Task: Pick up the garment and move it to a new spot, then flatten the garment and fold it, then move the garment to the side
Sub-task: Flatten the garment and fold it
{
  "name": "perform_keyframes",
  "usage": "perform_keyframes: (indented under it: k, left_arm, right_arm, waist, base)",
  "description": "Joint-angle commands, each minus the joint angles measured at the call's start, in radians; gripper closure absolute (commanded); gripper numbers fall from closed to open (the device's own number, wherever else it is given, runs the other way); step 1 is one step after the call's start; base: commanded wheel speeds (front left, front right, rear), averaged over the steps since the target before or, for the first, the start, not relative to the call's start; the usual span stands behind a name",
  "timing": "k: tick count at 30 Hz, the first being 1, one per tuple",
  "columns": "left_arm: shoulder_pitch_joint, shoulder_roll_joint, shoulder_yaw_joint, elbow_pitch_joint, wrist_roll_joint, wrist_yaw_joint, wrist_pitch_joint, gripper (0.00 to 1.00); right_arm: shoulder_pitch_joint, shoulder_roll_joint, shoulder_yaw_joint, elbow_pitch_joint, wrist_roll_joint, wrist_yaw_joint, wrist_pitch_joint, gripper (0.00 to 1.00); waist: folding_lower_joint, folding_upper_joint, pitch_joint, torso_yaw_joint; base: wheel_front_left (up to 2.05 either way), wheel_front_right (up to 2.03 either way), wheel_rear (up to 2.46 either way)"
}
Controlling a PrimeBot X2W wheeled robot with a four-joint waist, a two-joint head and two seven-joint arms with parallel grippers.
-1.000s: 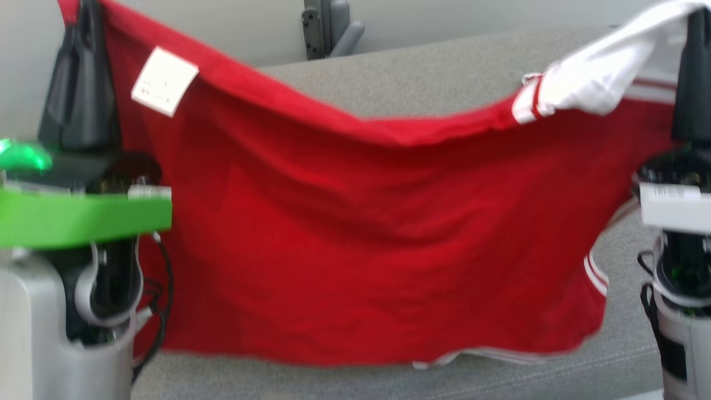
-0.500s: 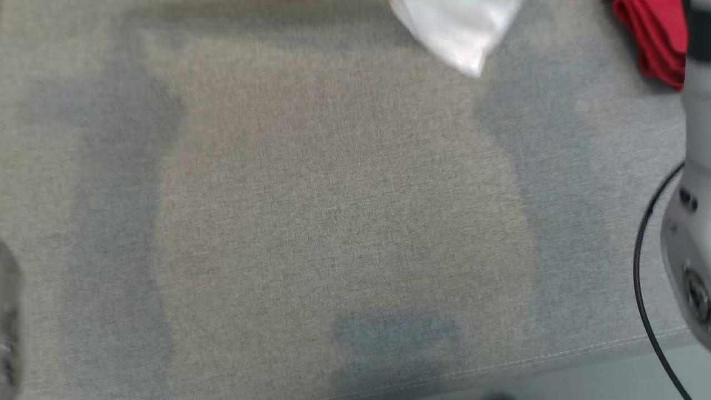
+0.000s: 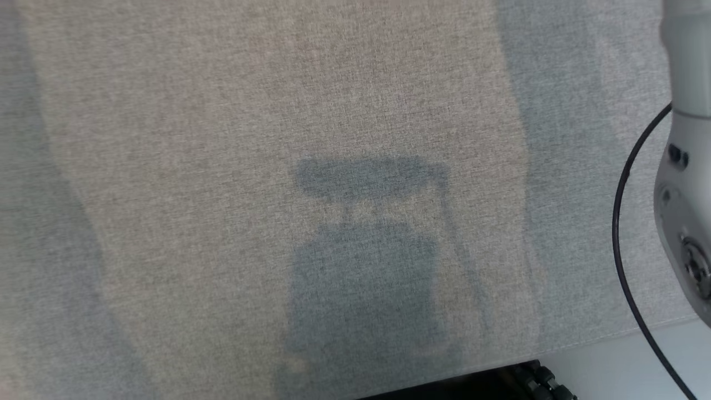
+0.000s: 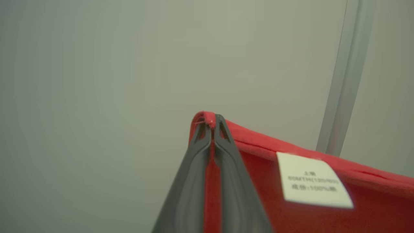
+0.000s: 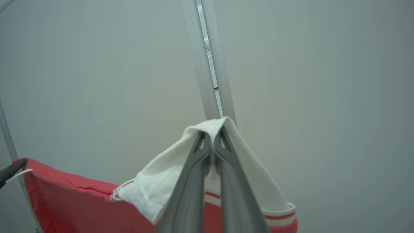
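The garment (image 4: 310,200) is red with white, red-striped sleeves and a white care label (image 4: 312,184). My left gripper (image 4: 212,124) is shut on a red corner of its hem, held up in front of a pale wall. In the right wrist view my right gripper (image 5: 212,134) is shut on a white sleeve (image 5: 168,184), and the red body (image 5: 74,204) hangs stretched away to the left, where the dark tip of the other gripper (image 5: 11,168) pinches the far corner.
The head view looks down on a grey fabric surface (image 3: 222,166) carrying the robot's shadow (image 3: 366,266), with the front edge at the bottom right. A pale forearm (image 3: 686,183) with a black cable (image 3: 622,233) stands at the right. A metal post (image 5: 210,64) runs up the wall.
The head camera has tilted down, so the stretched garment and both grippers have left its picture and the grey surface now shows. The grips are unchanged.
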Motion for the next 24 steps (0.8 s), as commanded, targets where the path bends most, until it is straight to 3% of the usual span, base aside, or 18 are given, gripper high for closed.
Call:
perform_keyframes:
  k: [1, 15, 20, 24]
  left_arm:
    - [0.021, 0.015, 0.006, 0.038, -0.009, -0.012, -0.018, 1.0]
    - [0.032, 0.041, 0.018, 0.14, -0.059, -0.106, -0.056, 1.0]
    - [0.087, 0.035, 0.045, 0.095, -0.148, -0.127, -0.06, 1.0]
    - [0.217, 0.044, 0.003, -0.022, -0.248, -0.129, -0.06, 1.0]
  right_arm:
    - [0.036, -0.003, 0.019, -0.004, 0.017, 0.0, -0.003, 1.0]
    - [0.244, -0.025, 0.128, -0.155, 0.093, 0.0, -0.004, 1.0]
    - [0.35, -0.075, 0.142, -0.238, 0.134, 0.0, -0.004, 1.0]
    - [0.467, -0.114, 0.154, -0.311, 0.165, 0.0, -0.004, 1.0]
  waist:
    - [-0.0002, 0.0065, 0.087, -0.026]
    - [-0.0002, 0.0065, 0.101, -0.031]
    - [-0.0002, 0.0065, 0.074, -0.013]
    - [-0.0002, 0.0065, 0.034, 0.006]
  base:
    - [0.0, 0.0, 0.0]
    - [0.0, 0.0, 0.0]
    - [0.0, 0.0, 0.0]
    - [0.0, 0.0, 0.0]
